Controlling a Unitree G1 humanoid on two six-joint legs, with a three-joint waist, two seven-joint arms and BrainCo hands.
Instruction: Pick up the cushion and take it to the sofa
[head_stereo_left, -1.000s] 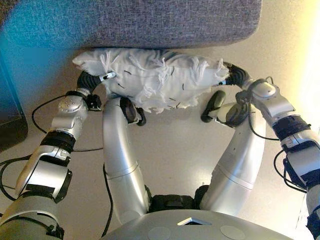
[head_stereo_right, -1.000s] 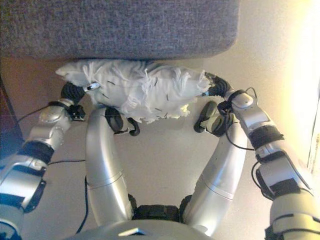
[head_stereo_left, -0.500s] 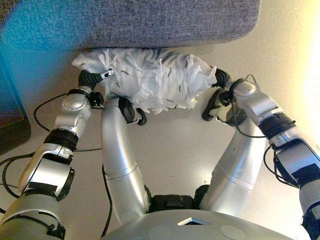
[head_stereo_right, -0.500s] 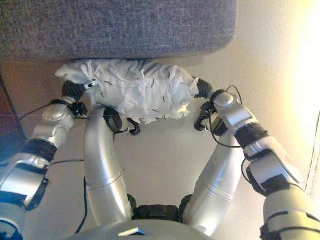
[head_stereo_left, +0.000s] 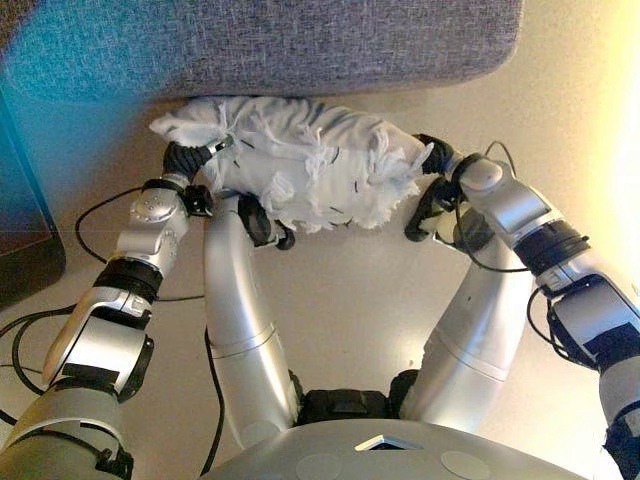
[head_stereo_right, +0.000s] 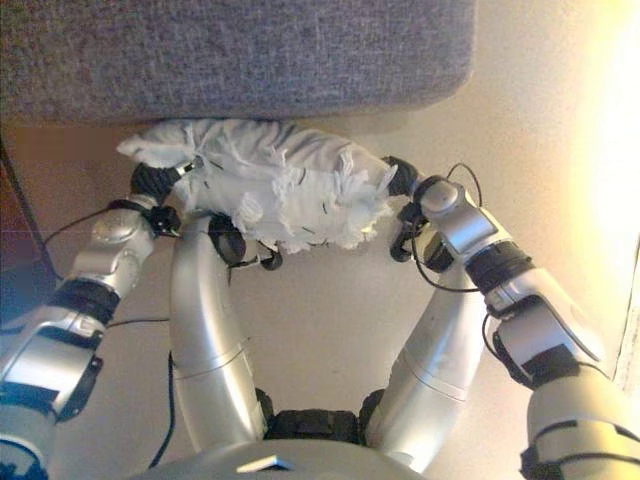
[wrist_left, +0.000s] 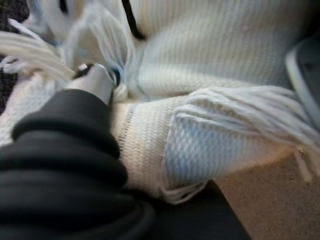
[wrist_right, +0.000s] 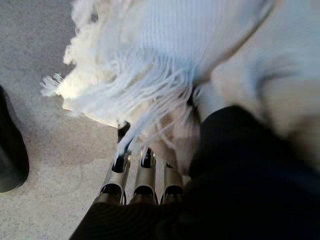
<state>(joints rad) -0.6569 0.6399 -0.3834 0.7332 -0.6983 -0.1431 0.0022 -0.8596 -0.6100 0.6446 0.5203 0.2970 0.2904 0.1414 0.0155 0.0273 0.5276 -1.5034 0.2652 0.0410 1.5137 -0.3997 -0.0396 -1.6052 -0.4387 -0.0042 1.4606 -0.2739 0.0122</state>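
Carry step: cushion is squeezed between left hand and right hand, finger state hidden; next, lift it toward 12 o'clock onto sofa

Looks like a home living room. Grey woven-fabric sofa with a rounded seat edge fills the top of the head views, a white knitted cushion with tassel fringe sits right at its front, floor is plain beige.
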